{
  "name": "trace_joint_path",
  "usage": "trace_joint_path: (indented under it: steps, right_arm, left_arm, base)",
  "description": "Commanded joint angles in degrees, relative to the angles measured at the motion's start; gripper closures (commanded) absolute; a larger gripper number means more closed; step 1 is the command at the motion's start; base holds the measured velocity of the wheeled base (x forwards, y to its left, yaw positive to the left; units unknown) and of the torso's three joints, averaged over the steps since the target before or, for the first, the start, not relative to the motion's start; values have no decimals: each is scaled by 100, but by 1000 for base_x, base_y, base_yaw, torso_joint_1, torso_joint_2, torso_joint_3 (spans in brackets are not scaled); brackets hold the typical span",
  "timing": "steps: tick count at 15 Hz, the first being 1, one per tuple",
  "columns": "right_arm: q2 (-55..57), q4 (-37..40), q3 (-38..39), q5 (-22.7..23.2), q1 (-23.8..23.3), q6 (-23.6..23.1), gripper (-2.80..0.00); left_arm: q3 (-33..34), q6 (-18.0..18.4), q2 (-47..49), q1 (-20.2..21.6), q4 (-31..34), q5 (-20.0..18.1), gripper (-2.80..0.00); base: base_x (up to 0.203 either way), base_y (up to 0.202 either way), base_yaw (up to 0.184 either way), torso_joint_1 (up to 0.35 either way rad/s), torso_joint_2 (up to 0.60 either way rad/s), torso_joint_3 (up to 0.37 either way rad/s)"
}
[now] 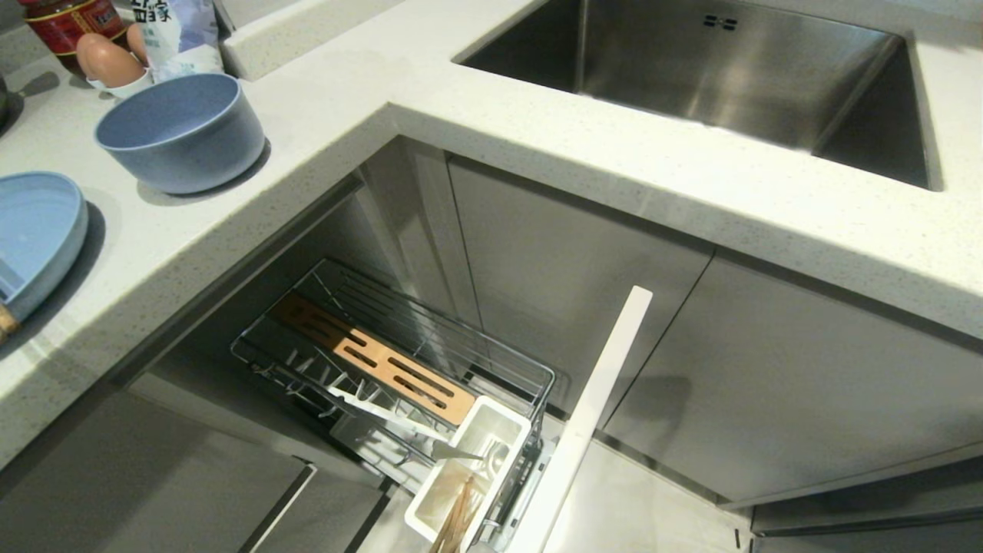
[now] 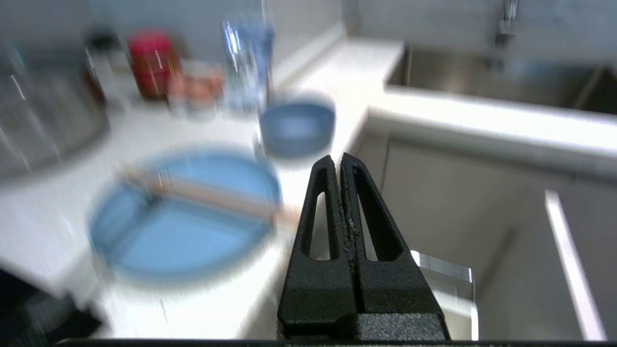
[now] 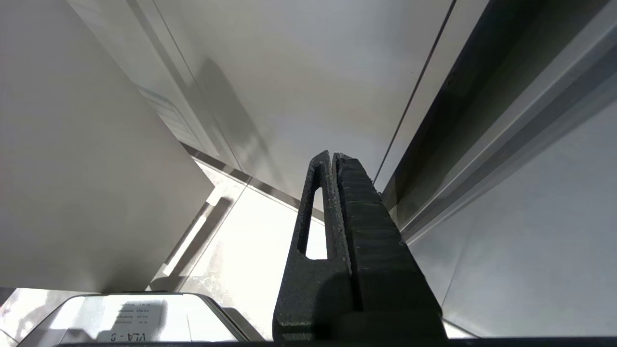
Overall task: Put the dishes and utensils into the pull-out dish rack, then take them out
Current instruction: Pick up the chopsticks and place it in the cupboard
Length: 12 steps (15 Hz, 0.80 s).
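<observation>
The chrome wire pull-out dish rack stood drawn out below the pale speckled worktop, its slotted wooden strip bare, while a silver metal utensil lay across the wires into the white plastic cutlery box, where light-brown wooden chopsticks stood. Up on the worktop sat the deep, matte light blue bowl and, near it, the wide shallow light blue plate with another wooden stick across it. The left gripper hung near the worktop's edge, pointed toward that plate, fingers pressed together on nothing, and the right gripper was down by the grey cabinet fronts, fingers likewise pinched together and empty.
</observation>
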State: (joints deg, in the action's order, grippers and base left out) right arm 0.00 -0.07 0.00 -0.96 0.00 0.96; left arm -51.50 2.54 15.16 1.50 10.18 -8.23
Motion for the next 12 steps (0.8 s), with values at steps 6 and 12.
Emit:
trace_joint_path:
  steps: [6, 12]
  right_arm:
    - [0, -1, 8, 0, 0, 0, 0]
    - [0, -1, 0, 0, 0, 0, 0]
  left_arm:
    - [-2868, -804, 3531, 310, 353, 232, 0]
    - [-4900, -2404, 5193, 609, 2978, 687, 0]
  base:
    - [0, 0, 0, 0, 0, 0]
    - [0, 0, 0, 0, 0, 0]
